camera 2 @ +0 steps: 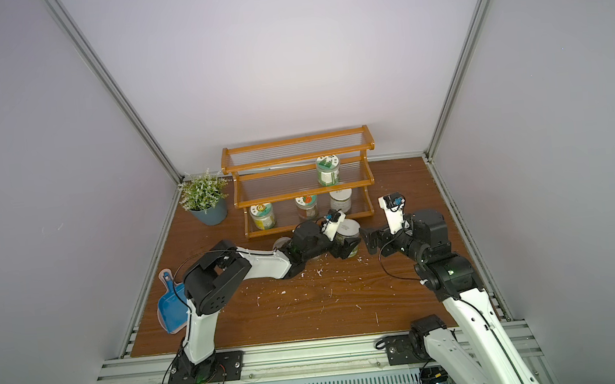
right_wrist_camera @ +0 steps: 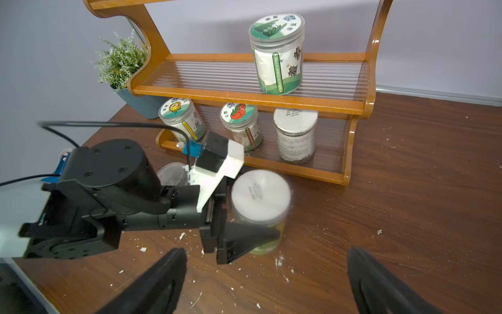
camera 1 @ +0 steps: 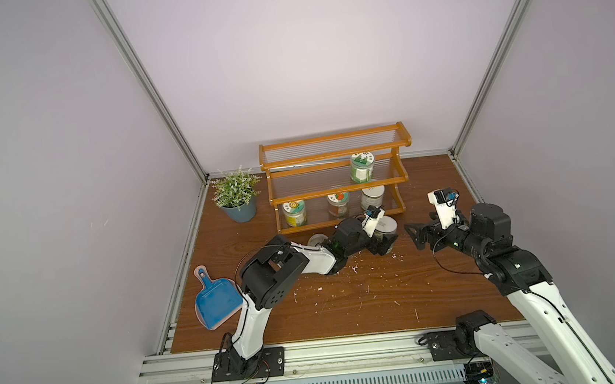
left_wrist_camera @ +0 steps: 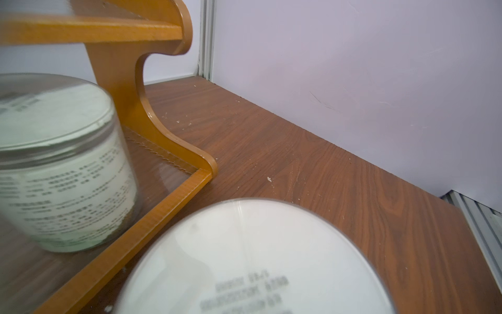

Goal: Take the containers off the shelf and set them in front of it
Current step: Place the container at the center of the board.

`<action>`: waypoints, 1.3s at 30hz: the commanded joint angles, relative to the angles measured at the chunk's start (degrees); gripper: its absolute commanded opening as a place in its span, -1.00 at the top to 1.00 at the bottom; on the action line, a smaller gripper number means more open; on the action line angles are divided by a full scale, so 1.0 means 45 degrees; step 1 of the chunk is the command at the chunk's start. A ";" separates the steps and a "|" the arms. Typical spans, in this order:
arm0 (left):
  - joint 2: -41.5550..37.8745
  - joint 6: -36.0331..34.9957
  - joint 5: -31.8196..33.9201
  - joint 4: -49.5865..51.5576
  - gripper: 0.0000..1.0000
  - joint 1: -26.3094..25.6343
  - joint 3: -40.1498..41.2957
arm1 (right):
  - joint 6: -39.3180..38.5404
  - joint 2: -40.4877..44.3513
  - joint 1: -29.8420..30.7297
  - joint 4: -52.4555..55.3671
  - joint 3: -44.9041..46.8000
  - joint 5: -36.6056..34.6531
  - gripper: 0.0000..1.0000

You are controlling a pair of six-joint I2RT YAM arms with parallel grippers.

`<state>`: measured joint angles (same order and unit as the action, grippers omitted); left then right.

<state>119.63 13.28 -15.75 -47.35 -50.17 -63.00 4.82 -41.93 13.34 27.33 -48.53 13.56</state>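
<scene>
Clock directions are reckoned on the bench as seen in a top view, with twelve o'clock at the back wall. The shelf is set at twelve o'clock, close to the back edge.

The left hand is stretched out just in front of the shelf's three o'clock end. It is clamped on a white-lidded jar, which is held upright between its fingers. The jar is blurred in the right wrist view, and it cannot be told whether its base touches the bench. The right hand is held at three o'clock of that jar, near it but apart, with its fingers spread wide.

Four containers are seen on the shelf. On the middle tier a green-lidded jar is stood toward the three o'clock end. On the bottom tier three are lined up:
- a sunflower-lidded jar at the nine o'clock end
- a tomato-lidded jar in the middle
- a second white-lidded jar at the three o'clock end, just behind the held jar, with the shelf's front rail between the two

A clear tub is seen on the bench just in front of the shelf, at nine o'clock of the held jar, partly hidden by the left arm.

A potted plant is placed at nine o'clock of the shelf. A blue dustpan is laid at eight o'clock, near the bench's edge. White crumbs are scattered over the bench in front of the shelf.
</scene>
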 commanded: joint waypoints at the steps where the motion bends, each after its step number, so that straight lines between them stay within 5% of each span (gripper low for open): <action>1: 0.0411 -0.0247 -0.0655 -0.0235 -0.76 0.0114 -0.0851 | 0.0165 0.0051 -0.0063 0.0095 -0.0262 0.0366 -0.98; 15: 0.1346 -0.0823 -0.1179 0.1068 -0.97 0.0412 -0.1721 | 0.0470 -0.0193 -0.0094 -0.0606 0.0316 0.0778 -0.98; 39: -0.0805 -0.1875 -0.1084 0.2605 -0.99 0.0561 -0.1001 | 0.0302 -0.0786 -0.0108 -0.1502 0.0398 0.0563 -0.98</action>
<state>117.99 5.98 -20.53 -37.89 -48.58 -67.70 6.24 -45.28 13.04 23.22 -46.26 16.73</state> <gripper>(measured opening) 0.993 0.990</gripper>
